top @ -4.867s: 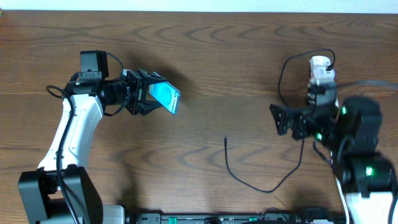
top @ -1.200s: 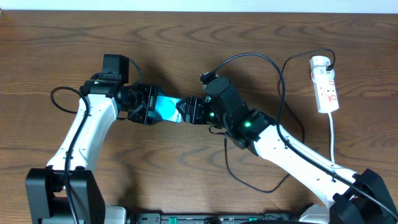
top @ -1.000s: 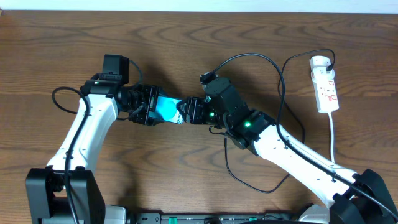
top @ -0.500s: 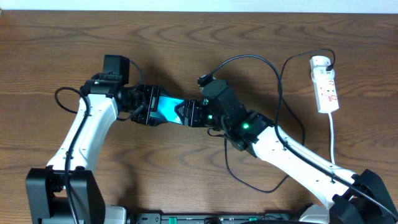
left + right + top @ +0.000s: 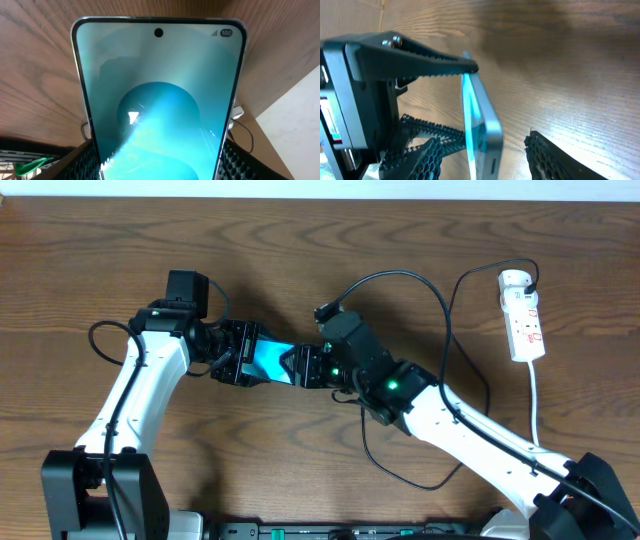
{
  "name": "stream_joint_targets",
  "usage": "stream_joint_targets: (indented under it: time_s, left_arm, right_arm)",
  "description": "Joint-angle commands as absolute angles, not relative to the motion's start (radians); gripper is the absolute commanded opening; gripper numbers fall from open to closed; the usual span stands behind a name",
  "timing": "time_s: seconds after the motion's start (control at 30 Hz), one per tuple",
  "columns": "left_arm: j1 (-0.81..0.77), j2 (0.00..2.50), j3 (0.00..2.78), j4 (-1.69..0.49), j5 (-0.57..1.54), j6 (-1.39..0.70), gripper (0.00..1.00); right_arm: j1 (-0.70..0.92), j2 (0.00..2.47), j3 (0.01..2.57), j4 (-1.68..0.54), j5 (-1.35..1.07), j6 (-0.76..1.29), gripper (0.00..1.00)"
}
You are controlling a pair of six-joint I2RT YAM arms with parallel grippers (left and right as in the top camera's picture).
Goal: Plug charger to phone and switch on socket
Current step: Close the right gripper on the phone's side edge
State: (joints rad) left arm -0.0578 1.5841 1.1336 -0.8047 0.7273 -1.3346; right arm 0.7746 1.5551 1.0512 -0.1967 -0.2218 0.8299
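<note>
The left gripper (image 5: 240,358) is clamped on the phone (image 5: 268,360), with a finger (image 5: 82,161) on each long side; the phone is held above the table (image 5: 400,230), near the middle, and its blue screen is lit. The right gripper (image 5: 303,367) is right at the phone's free end, facing the left one; its two fingers (image 5: 547,157) are spread apart and hold nothing; the end of the phone sits in the gap between them; I cannot tell if they touch it. The charger (image 5: 428,487) is a thin black line; it runs from the socket (image 5: 524,315) and curls on the table near the front; its end goes under the right arm, so the tip is hidden. The socket lies at the far right, well apart from both grippers; its white cord (image 5: 535,405) trails toward the front.
</note>
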Motion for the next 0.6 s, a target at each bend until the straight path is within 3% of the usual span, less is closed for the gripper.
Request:
stream_joint_targets:
  time_s: [0.0, 0.57]
  left_arm:
    - [-0.075, 1.577, 1.147, -0.808, 0.752, -1.329, 0.07]
    - [-0.104, 1.577, 1.147, -0.806, 0.78, -1.34, 0.07]
  right_arm:
    - [0.797, 1.557, 1.066, -0.194, -0.208, 0.838, 0.53]
    - [0.802, 1.558, 1.066, -0.202, -0.207, 0.838, 0.47]
